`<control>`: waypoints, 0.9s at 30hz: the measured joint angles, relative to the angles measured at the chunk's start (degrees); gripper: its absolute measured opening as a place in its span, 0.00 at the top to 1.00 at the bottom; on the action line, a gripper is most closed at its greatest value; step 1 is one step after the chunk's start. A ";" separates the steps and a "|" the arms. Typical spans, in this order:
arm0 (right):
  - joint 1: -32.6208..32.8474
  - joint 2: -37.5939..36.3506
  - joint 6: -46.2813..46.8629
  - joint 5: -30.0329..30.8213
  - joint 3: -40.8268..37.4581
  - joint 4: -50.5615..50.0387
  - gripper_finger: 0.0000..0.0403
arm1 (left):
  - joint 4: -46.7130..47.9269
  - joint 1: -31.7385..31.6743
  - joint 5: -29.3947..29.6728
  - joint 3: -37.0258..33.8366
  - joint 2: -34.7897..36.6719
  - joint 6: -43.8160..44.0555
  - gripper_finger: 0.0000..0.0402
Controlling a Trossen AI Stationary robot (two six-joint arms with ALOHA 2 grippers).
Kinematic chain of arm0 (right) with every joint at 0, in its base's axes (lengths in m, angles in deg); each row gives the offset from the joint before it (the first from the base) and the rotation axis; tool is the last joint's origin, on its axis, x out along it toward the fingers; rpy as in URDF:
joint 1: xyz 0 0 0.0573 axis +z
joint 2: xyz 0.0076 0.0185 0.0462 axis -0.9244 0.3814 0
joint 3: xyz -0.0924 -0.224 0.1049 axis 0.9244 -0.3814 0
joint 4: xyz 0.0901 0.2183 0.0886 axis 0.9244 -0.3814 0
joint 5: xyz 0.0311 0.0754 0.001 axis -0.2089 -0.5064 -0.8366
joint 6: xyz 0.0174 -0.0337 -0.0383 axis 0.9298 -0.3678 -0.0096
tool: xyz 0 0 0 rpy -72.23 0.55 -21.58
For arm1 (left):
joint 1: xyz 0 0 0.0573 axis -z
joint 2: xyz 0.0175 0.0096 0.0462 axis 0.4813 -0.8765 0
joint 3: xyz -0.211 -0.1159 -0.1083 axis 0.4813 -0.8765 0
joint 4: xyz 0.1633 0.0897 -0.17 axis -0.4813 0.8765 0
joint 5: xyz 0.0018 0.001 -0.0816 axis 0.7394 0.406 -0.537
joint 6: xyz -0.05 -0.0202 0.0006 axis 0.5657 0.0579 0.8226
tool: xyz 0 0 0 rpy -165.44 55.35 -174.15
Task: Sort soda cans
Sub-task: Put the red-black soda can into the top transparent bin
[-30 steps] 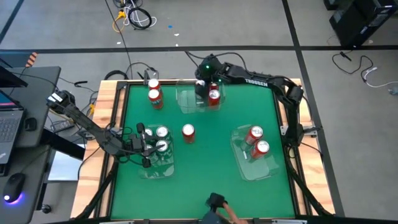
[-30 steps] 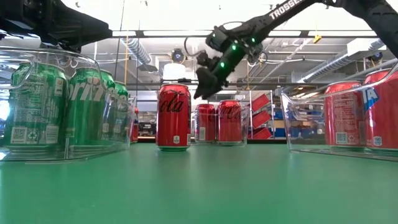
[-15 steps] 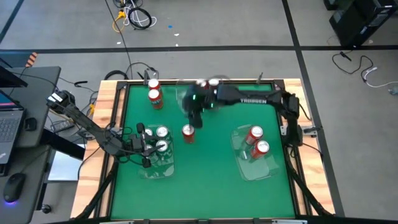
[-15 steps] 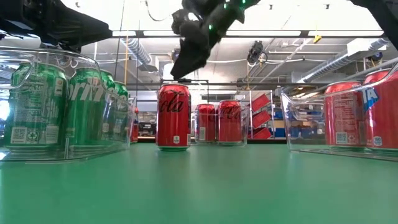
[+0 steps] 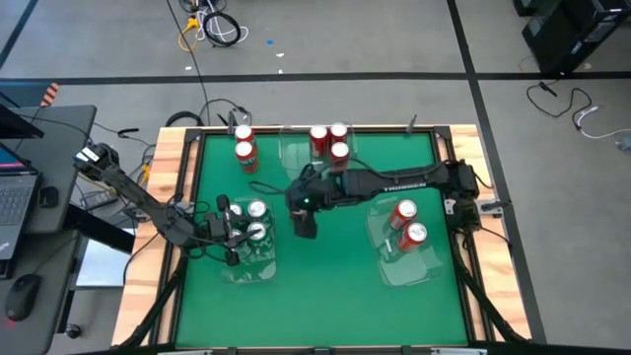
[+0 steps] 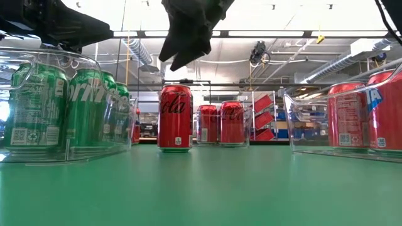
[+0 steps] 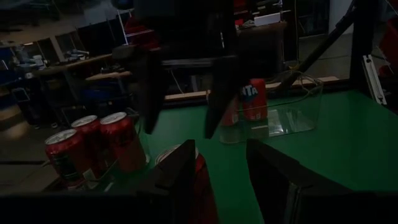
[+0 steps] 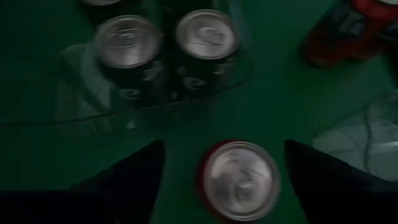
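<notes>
Where "Coca-Cola" shows — red can (image 6: 175, 117) under right gripper (image 6: 186, 55).

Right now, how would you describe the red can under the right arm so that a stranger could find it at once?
Look at the middle of the green table, between the tray of green cans and the tray on the right. There one red can stands upright on the bare mat, directly below the open right hand. It is in no tray and, unlike every other can, has no neighbour.

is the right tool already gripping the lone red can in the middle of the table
No: the right tool hangs open above the lone red can, fingers apart on either side.
</notes>
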 joint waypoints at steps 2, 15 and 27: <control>-0.84 0.00 0.64 -0.07 -0.02 -0.02 0.14 | 0.00 0.00 0.00 -0.02 -0.02 0.00 0.63; -2.54 1.32 0.74 -2.13 -0.54 0.44 0.03 | -0.02 0.00 -0.01 0.00 -0.02 0.20 0.63; -2.51 5.81 0.46 -3.71 -0.93 -1.05 0.12 | 0.01 0.00 -0.46 0.07 0.02 0.11 0.63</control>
